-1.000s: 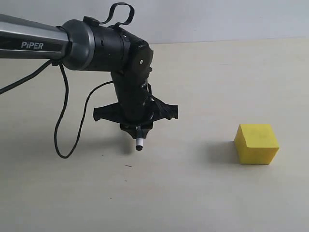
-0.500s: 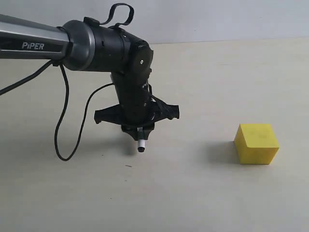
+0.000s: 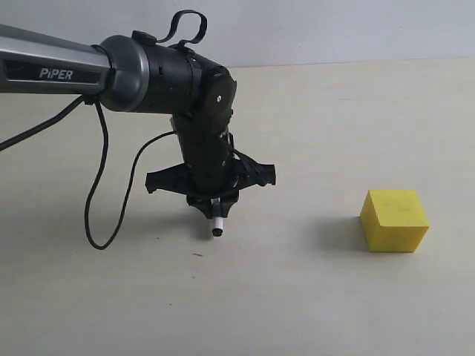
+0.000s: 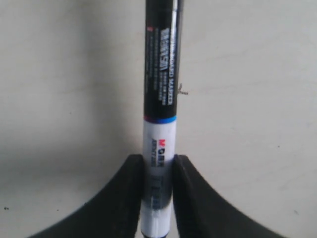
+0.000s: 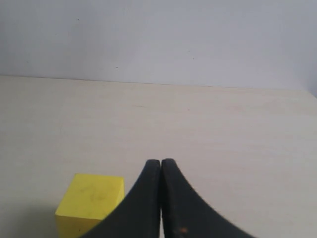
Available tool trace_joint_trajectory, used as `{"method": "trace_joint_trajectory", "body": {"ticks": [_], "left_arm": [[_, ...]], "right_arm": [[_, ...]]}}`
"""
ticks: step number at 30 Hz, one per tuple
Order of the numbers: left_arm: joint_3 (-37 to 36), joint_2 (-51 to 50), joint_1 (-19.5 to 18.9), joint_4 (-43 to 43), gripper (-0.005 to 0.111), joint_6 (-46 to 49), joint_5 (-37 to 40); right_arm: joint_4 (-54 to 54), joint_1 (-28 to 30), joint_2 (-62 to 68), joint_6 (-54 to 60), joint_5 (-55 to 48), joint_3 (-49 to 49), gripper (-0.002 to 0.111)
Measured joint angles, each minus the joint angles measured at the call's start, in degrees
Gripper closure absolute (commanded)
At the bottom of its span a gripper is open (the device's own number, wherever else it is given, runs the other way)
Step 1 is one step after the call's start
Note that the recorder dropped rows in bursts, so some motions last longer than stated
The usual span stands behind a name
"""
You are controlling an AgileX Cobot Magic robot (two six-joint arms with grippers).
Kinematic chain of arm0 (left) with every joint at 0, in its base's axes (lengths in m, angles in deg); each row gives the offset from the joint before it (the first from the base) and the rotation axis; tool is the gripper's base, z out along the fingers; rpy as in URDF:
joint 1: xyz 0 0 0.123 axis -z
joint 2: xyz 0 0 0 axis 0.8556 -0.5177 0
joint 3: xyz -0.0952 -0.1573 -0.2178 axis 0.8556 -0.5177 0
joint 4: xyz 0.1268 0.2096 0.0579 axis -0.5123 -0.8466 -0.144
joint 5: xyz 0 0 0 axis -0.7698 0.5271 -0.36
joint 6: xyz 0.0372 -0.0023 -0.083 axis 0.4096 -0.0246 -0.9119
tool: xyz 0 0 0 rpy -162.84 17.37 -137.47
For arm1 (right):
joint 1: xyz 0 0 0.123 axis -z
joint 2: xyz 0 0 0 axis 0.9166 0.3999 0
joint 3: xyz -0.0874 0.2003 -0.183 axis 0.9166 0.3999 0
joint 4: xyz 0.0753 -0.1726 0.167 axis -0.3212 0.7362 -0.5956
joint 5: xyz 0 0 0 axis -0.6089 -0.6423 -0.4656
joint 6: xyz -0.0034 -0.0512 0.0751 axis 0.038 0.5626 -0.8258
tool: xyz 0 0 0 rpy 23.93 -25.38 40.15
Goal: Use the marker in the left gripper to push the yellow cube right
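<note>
Exterior: the left gripper [image 3: 214,209] points down, pinching the marker [image 3: 216,225] level, its tip near the table [image 3: 297,297] — low enough, I judge, to shove the yellow cube [image 3: 395,220], a matte block lying well apart to the right. Left wrist: black fingers [image 4: 124,193] clamp the glossy white barrel. Right wrist: the right gripper [image 5: 161,166] is pressed together — empty.

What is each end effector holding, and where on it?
The left end effector pinches the marker on its white section; the right end effector is shut on nothing.
</note>
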Motion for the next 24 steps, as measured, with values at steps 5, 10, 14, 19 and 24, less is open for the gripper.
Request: {"method": "trace_joint_trajectory", "body": {"ticks": [5,10,14,19,24], "left_arm": [[0.0,0.0,0.0,0.0,0.058,-0.1,0.0],[0.0,0.5,0.0,0.0,0.058,2.6,0.0],[0.0,6.6,0.0,0.0,0.06,9.3,0.1],[-0.2,12.6,0.0,0.0,0.096,21.0,0.1],[-9.6,22.8,0.5,0.0,0.107,28.3,-8.7]], "right_arm": [[0.0,0.0,0.0,0.0,0.0,0.0,0.108],[0.0,0.0,0.0,0.0,0.0,0.0,0.108],[0.0,0.0,0.0,0.0,0.0,0.0,0.108],[0.0,0.0,0.0,0.0,0.0,0.0,0.108],[0.0,0.0,0.0,0.0,-0.1,0.0,0.108]]}}
